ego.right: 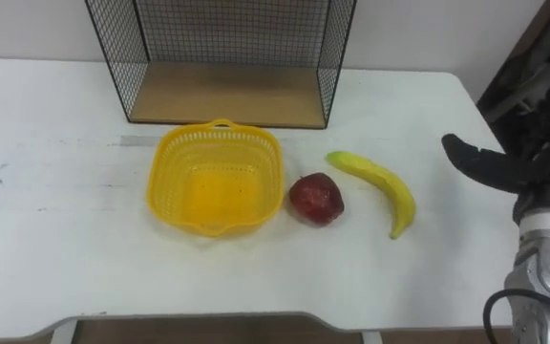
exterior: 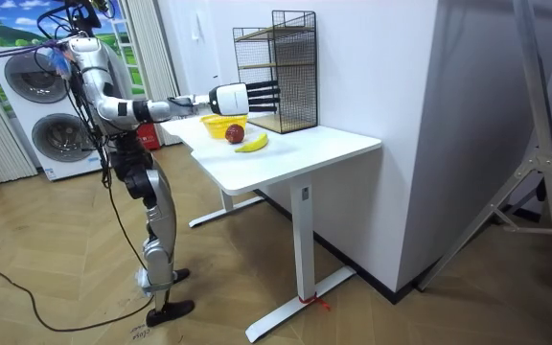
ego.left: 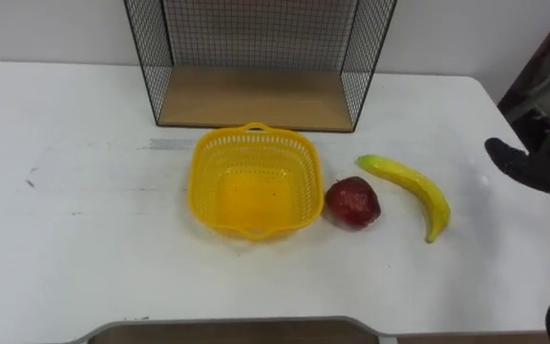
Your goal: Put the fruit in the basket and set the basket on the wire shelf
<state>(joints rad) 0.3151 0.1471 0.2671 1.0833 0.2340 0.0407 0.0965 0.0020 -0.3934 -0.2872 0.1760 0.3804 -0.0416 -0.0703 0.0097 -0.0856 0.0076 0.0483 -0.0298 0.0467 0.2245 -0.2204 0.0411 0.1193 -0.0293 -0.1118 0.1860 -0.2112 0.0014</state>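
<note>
1. Banana (ego.left: 411, 187) lies on the tabletop (ego.left: 84, 239) to the right of the empty basket (ego.left: 203, 186). The apple (ego.left: 352, 202) sits between them, just beside the basket's right wall.
2. The right robot hand (ego.left: 523, 164) hovers farther right of the basket, fingers straight and open, touching no fruit.
3. Recommended grasp: descend from above and close across the banana's mid-section, square to its long axis.
4. The long axis runs diagonally. The greenish end points back toward the basket; the other tip points toward the robot, away from the basket.
</note>
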